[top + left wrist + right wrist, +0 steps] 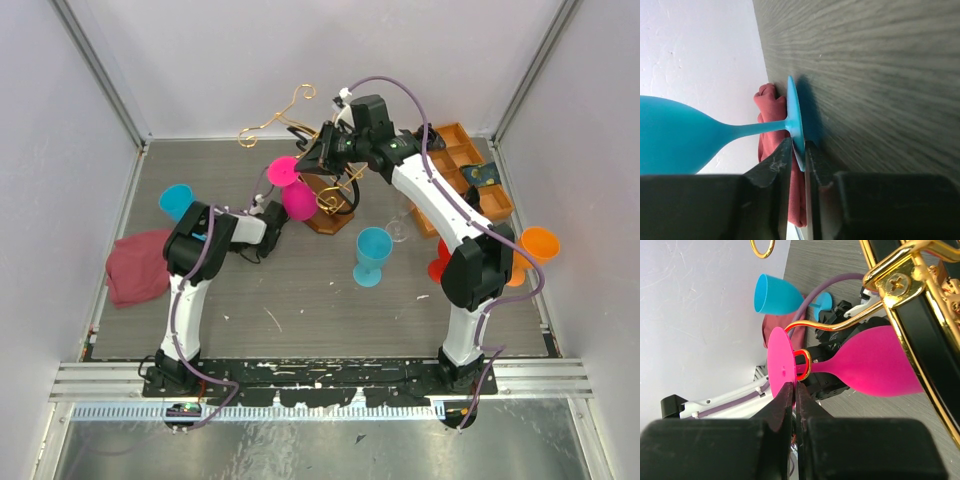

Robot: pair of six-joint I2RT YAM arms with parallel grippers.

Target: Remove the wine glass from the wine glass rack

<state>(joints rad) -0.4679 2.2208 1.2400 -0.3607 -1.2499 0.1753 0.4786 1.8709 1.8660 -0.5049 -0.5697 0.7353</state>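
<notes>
A pink wine glass (875, 362) hangs upside down on the wine glass rack (290, 120), a gold wire stand on a brown wooden base (325, 218). Its stem passes through a gold loop (803, 364) at the end of one arm. My right gripper (795, 390) is shut on the rim of the pink foot (780, 360); from above it sits at the rack's left side (308, 162). My left gripper (799, 150) is slightly open around the foot's rim of a blue wine glass (675, 142) at the far left (175, 200), close to the table.
A dark red cloth (138, 265) lies left of the left arm. A second blue glass (372, 255) stands mid-table, with a clear glass (400, 228) behind it. Red (437, 265) and orange (540, 243) glasses are near the right arm. An orange-brown compartmented tray (465, 165) sits at back right.
</notes>
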